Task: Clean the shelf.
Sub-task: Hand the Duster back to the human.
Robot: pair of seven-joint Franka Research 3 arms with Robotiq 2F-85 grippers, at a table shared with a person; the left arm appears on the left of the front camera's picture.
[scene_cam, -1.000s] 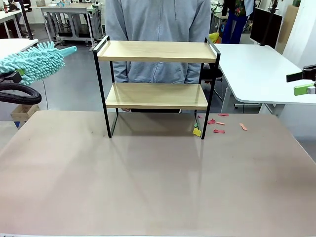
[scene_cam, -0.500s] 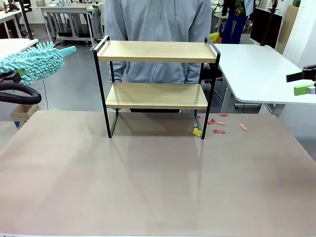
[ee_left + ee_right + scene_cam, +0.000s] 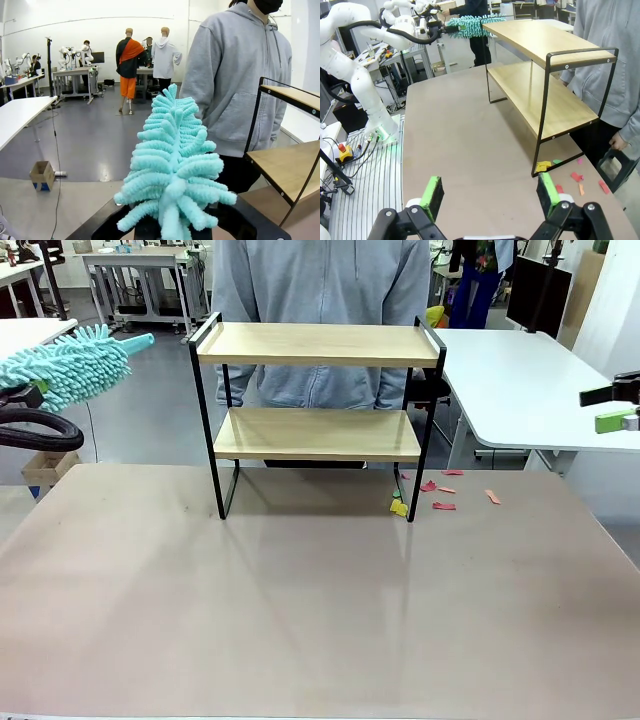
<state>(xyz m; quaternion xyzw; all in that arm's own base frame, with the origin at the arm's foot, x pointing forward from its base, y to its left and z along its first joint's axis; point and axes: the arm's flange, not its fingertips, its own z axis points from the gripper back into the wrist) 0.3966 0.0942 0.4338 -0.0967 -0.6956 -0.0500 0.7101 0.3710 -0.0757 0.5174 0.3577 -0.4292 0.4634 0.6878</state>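
The shelf [image 3: 315,390] stands at the far middle of the brown table [image 3: 300,600], both light wooden boards bare. My left gripper [image 3: 15,395] hovers off the table's left edge at top-board height, shut on a fluffy teal duster [image 3: 70,365] whose tip points toward the shelf. In the left wrist view the duster [image 3: 172,165] rises from the gripper [image 3: 172,232], with the shelf [image 3: 295,140] to the right. My right gripper [image 3: 615,405] hangs open at the far right; its green pads [image 3: 432,195] stand wide apart, nothing between them, facing the shelf [image 3: 540,65].
A person in a grey hoodie [image 3: 320,300] stands right behind the shelf. Red and yellow paper scraps [image 3: 430,490] lie on the table by the shelf's right foot. A white table [image 3: 520,380] stands at the back right.
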